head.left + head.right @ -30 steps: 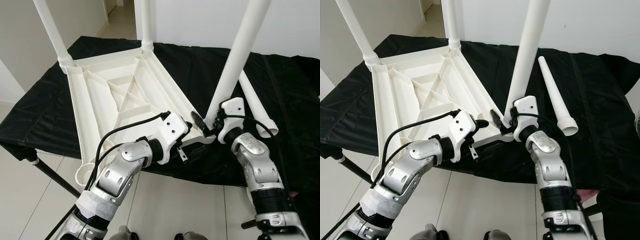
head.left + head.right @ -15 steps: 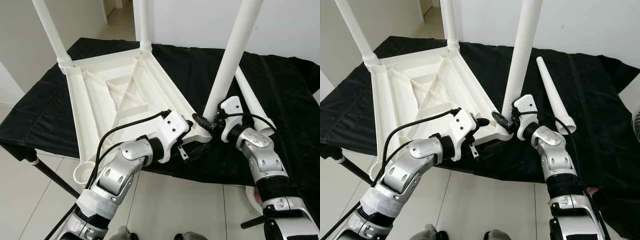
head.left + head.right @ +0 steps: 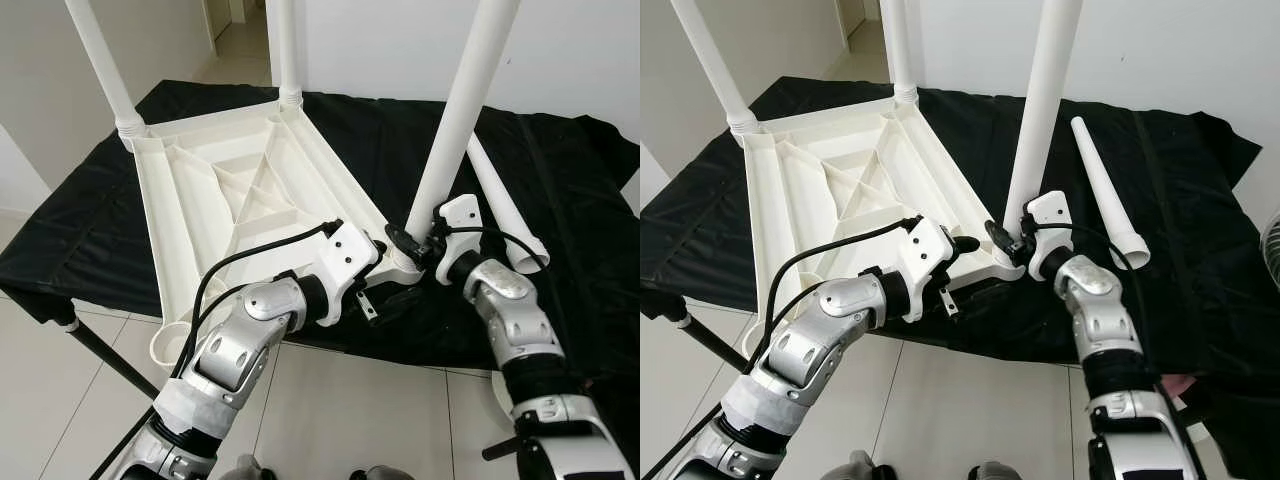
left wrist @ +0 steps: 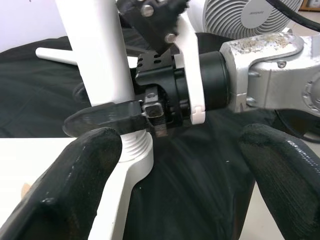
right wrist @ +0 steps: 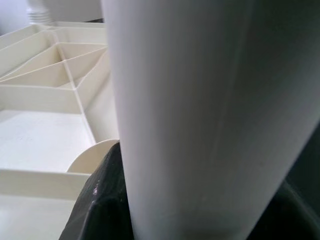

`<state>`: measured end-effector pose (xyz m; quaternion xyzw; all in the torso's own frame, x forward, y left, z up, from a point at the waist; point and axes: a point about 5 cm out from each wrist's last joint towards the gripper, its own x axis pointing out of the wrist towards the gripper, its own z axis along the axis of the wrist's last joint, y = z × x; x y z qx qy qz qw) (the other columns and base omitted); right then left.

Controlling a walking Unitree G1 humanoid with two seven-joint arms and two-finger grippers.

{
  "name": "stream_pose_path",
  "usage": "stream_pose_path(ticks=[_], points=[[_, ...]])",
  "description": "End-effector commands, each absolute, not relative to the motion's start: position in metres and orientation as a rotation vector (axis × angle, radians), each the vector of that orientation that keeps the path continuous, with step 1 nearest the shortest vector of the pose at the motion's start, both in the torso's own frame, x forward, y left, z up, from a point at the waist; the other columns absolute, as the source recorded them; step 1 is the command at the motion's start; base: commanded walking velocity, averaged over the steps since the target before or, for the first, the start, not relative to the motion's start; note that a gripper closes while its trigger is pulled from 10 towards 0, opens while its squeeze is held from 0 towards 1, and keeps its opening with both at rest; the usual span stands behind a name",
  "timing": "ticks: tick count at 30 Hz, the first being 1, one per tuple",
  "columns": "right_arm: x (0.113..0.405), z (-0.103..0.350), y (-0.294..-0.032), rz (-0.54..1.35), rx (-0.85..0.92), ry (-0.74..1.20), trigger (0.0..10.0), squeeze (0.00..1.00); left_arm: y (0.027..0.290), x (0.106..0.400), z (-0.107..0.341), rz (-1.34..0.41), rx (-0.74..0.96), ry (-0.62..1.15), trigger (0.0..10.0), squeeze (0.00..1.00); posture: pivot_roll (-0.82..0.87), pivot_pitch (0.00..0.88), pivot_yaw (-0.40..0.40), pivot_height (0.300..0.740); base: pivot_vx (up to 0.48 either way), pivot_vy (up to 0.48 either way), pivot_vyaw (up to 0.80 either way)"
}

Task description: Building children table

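The white table top lies upside down on a black cloth. Two white legs stand upright in its far corners. A third leg rises from the near right corner, its foot on the ribbed socket collar. My right gripper is shut on this leg's base; one black finger crosses it. My left gripper is at the same corner, open, with one finger against the corner and the other out over the cloth. A fourth leg lies loose on the cloth to the right.
The black cloth covers a low stand whose dark leg reaches the tiled floor at the left. The near left corner socket overhangs the front edge. A white fan stands off to the right.
The leg in my right gripper has tipped slightly more upright, and its foot has shifted a little towards the corner socket. My right elbow has swung. The left arm has hardly moved.
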<state>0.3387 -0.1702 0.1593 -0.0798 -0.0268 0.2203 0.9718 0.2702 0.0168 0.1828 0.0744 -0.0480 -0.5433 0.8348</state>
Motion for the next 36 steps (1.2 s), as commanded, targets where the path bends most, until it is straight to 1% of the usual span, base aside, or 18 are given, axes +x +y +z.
stream_pose_path(ticks=[1,2,5,6,11,12,13,15,17,20,31,32,36], points=[[0.334,0.144,-0.168,0.381,-0.138,0.021,10.0,0.00,0.018,0.271,0.182,-1.131,0.170,-0.108,10.0,0.00,-0.10,0.045,0.038,0.740,0.000,0.000,0.00],[0.333,0.144,-0.166,0.330,-0.102,0.016,10.0,0.00,0.018,0.271,0.182,-1.132,0.170,-0.107,10.0,0.00,-0.11,0.043,0.037,0.740,0.000,0.000,0.00],[0.331,0.144,-0.164,0.282,-0.071,0.013,10.0,0.00,0.018,0.271,0.181,-1.133,0.170,-0.107,10.0,0.00,-0.11,0.043,0.037,0.740,0.000,0.000,0.00],[0.328,0.144,-0.162,0.226,-0.052,0.007,10.0,0.00,0.017,0.270,0.181,-1.134,0.169,-0.106,10.0,0.00,-0.11,0.043,0.037,0.740,0.000,0.000,0.00],[0.324,0.144,-0.158,0.183,-0.038,0.003,10.0,0.00,0.017,0.270,0.181,-1.136,0.169,-0.105,10.0,0.00,-0.11,0.039,0.035,0.740,0.000,0.000,0.00],[0.318,0.144,-0.156,0.074,-0.043,-0.014,10.0,0.00,0.017,0.270,0.180,-1.139,0.169,-0.104,10.0,0.00,-0.11,0.039,0.035,0.740,0.000,0.000,0.00],[0.318,0.144,-0.156,0.074,-0.043,-0.014,10.0,0.00,0.017,0.270,0.180,-1.139,0.169,-0.104,10.0,0.00,-0.11,0.039,0.035,0.740,0.000,0.000,0.00],[0.304,0.140,-0.148,-0.102,-0.008,-0.012,10.0,0.00,0.016,0.270,0.179,-1.141,0.169,-0.103,10.0,0.00,-0.12,0.035,0.026,0.740,0.000,0.000,0.00],[0.300,0.139,-0.143,-0.135,0.006,-0.005,10.0,0.00,0.016,0.270,0.179,-1.141,0.169,-0.103,10.0,0.00,-0.12,0.035,0.026,0.740,0.000,0.000,0.00],[0.299,0.138,-0.139,-0.125,0.013,0.002,10.0,0.00,0.016,0.270,0.179,-1.140,0.169,-0.104,10.0,0.00,-0.12,0.035,0.026,0.740,0.000,0.000,0.00],[0.302,0.148,-0.144,-0.112,0.012,-0.037,10.0,0.00,0.015,0.270,0.179,-1.147,0.169,-0.103,10.0,0.00,-0.12,0.033,0.029,0.740,0.000,0.000,0.00],[0.303,0.151,-0.145,-0.091,0.012,-0.054,10.0,1.00,0.016,0.270,0.179,-1.145,0.169,-0.103,10.0,0.00,-0.12,0.037,0.026,0.740,0.000,0.000,0.00],[0.305,0.156,-0.146,-0.046,0.026,-0.072,10.0,1.00,0.017,0.270,0.177,-1.140,0.168,-0.098,10.0,0.00,-0.12,0.041,0.025,0.740,0.000,0.000,0.00]])
